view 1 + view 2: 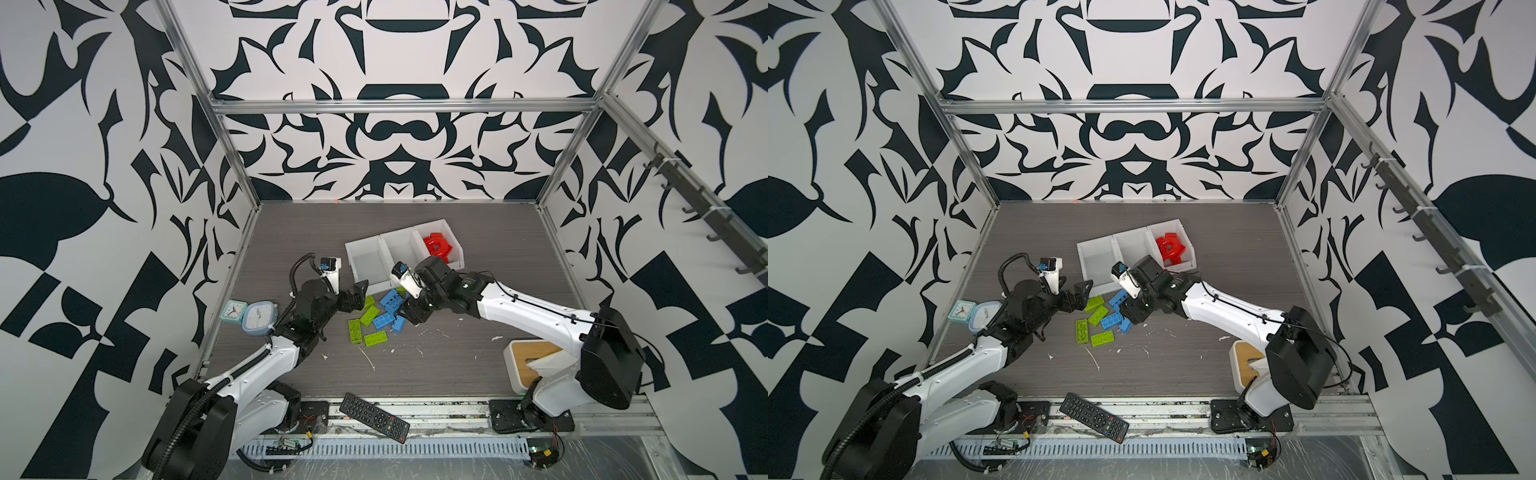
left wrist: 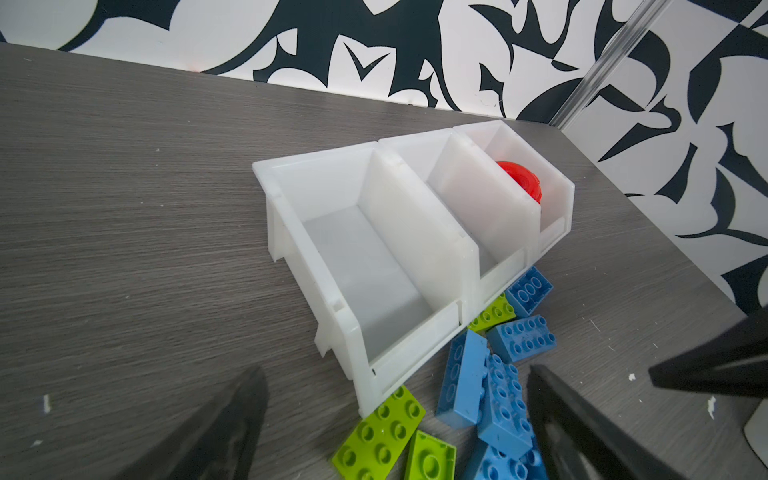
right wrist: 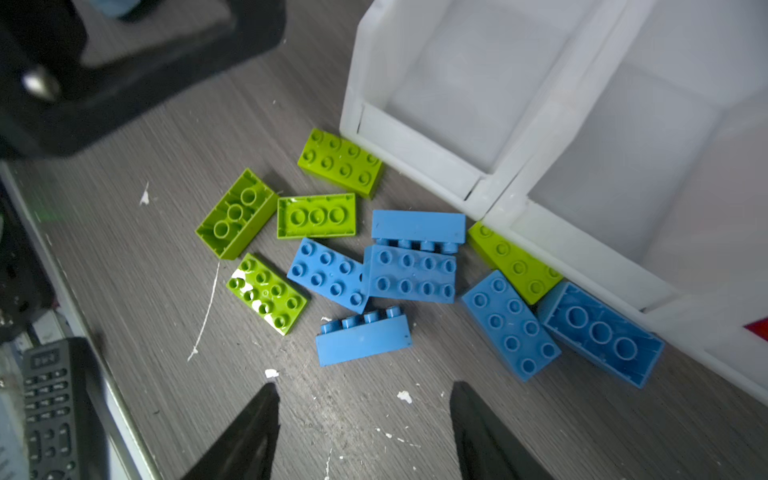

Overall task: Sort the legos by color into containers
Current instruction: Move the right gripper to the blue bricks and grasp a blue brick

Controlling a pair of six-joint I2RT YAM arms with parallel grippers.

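2 bins point(image 2: 419, 224) empty, reds point(image 1: 437, 246) binned; left end effector point(image 2: 397, 372) and right end effector point(image 3: 363, 385) released, empty; next likely: grasp 1 blue lego point(image 3: 363, 343).

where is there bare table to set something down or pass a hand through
Free: the grey wood-grain table behind the three joined white plastic bins to the back wall; the near strip between the lime green and blue plastic bricks and the black remote control. Crowded: the bins' fronts, bricks packed between both arms' jaws.
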